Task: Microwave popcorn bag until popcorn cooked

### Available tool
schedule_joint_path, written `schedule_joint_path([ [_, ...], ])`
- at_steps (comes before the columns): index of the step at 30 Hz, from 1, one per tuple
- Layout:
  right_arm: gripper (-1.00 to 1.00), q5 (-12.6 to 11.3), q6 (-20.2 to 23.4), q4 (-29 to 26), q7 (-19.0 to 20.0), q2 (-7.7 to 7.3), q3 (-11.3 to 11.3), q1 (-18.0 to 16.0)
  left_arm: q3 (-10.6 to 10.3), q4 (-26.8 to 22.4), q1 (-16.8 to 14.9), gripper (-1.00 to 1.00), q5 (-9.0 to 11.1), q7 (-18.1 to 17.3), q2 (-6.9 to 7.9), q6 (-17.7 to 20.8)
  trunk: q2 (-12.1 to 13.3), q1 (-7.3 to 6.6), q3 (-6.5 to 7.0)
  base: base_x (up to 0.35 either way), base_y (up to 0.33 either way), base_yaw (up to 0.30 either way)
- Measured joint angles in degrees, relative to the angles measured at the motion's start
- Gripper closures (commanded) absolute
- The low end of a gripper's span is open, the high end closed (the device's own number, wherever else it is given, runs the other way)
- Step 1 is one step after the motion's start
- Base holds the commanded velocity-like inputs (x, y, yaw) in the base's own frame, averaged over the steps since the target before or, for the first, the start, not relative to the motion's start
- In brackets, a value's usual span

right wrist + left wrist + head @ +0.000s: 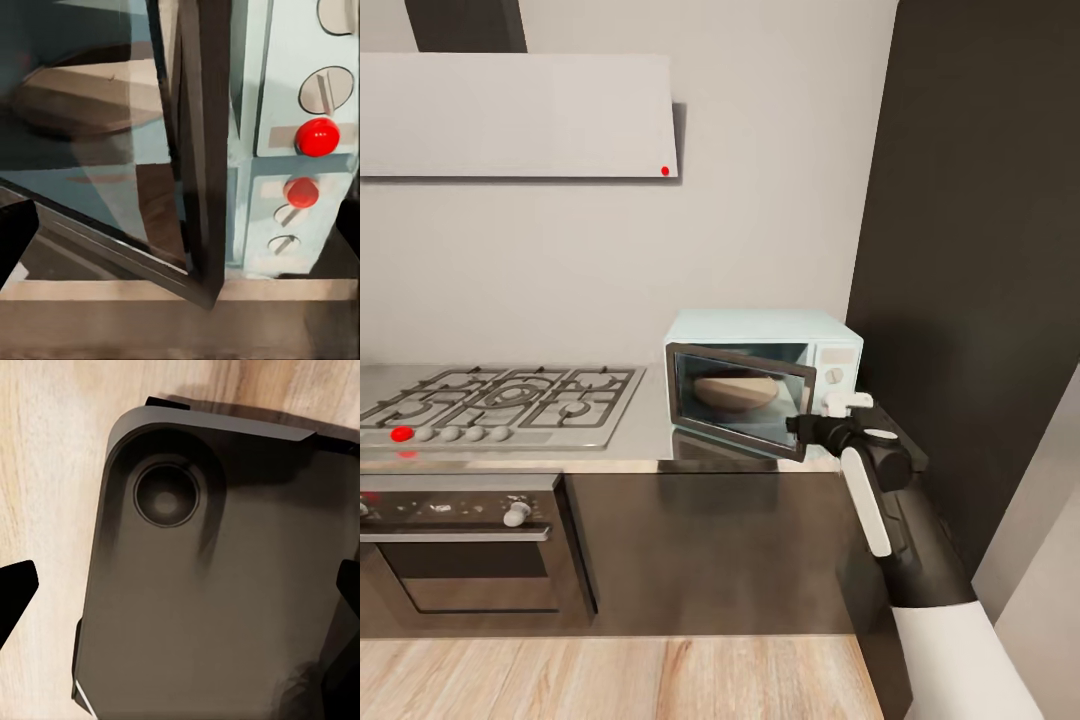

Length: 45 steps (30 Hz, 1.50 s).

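The small pale mint-blue microwave [765,375] with its white knob panel is seen standing on the glossy light-grey countertop [645,430], against the white wall and just beside a tall black cabinet [970,250]. Its dark glass door [738,398] is swung partly open, and a tan round shape is seen through the glass inside; whether it is the popcorn bag or the turntable cannot be told. The right gripper [830,420] is held close to the door's free edge, in front of the panel. In the right wrist view the door edge [199,150] and a red marker [317,137] on the panel are shown between dark fingertips [15,240] set wide apart, nothing being gripped. The left gripper's fingertips [15,592] are likewise spread, over a dark rounded robot part [210,577] above pale wooden floor [52,457]. The steel gas hob [500,400] is set to the left, above a black oven [460,545], under the white hood [520,115].
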Motion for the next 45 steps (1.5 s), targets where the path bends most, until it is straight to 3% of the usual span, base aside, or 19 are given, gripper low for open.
schedule_joint_path([
  [5, -1.0, -0.2, 9.27, -3.64, 0.12, -2.15, -0.01, 0.06, 0.02, -0.01, -0.03, -1.0, 0.0, 0.0, -0.03, 0.0, 0.0, 0.0, 0.0, 0.0, 0.0, 0.0],
  [10, -1.0, -0.26, 9.39, -3.8, 1.86, -2.91, -0.06, 0.07, 0.06, 0.0, -0.02, -1.0, 0.0, 0.0, -0.03, -0.01, 0.0, 0.0, 0.0, 0.0, 0.0, 0.0],
  [15, -1.0, 0.13, 9.39, -3.56, 2.31, -8.96, -0.35, 0.07, 0.08, -0.01, 0.0, -1.0, 0.0, 0.0, -0.03, -0.01, 0.0, 0.0, 0.0, 0.0, 0.0, 0.0],
  [17, -1.0, 0.36, 9.39, -3.52, 2.2, -10.55, -0.99, 0.07, 0.08, 0.0, 0.0, -1.0, 0.0, 0.0, -0.03, -0.01, 0.0, 0.0, 0.0, 0.0, 0.0, 0.0],
  [22, -1.0, 0.74, 9.39, -3.5, 1.89, -11.1, -3.54, 0.07, 0.08, 0.0, 0.01, -1.0, 0.0, 0.0, -0.03, -0.01, 0.0, 0.0, 0.0, 0.0, 0.0, 0.0],
  [32, -1.0, 0.56, 9.39, -3.61, 2.19, -11.14, -4.3, 0.07, 0.08, -0.01, -0.04, -1.0, 0.0, 0.0, -0.03, 0.0, 0.0, 0.0, 0.0, 0.0, 0.0, 0.0],
  [34, -1.0, -0.1, 9.38, -3.63, 3.49, -11.14, -4.15, 0.11, 0.08, 0.0, -0.02, -1.0, 0.01, 0.01, -0.03, -0.01, 0.0, 0.0, 0.0, 0.0, 0.0, 0.0],
  [37, -1.0, -0.74, 8.9, -3.61, 8.39, -11.15, -3.97, 0.15, 0.08, 0.0, -0.02, -1.0, 0.01, 0.01, -0.03, -0.01, 0.0, 0.0, 0.0, 0.0, 0.0, 0.0],
  [40, -1.0, -0.54, 4.41, -3.36, 13.26, -11.16, -4.11, 0.15, 0.08, 0.0, -0.02, -1.0, 0.02, 0.0, -0.03, -0.01, 0.0, 0.0, 0.0, 0.0, 0.0, 0.0],
  [45, -1.0, -0.47, 2.34, -3.24, 15.15, -11.16, -4.21, 0.15, 0.08, 0.0, 0.0, -1.0, 0.0, 0.0, -0.03, -0.01, 0.0, 0.0, 0.0, 0.0, 0.0, 0.0],
])
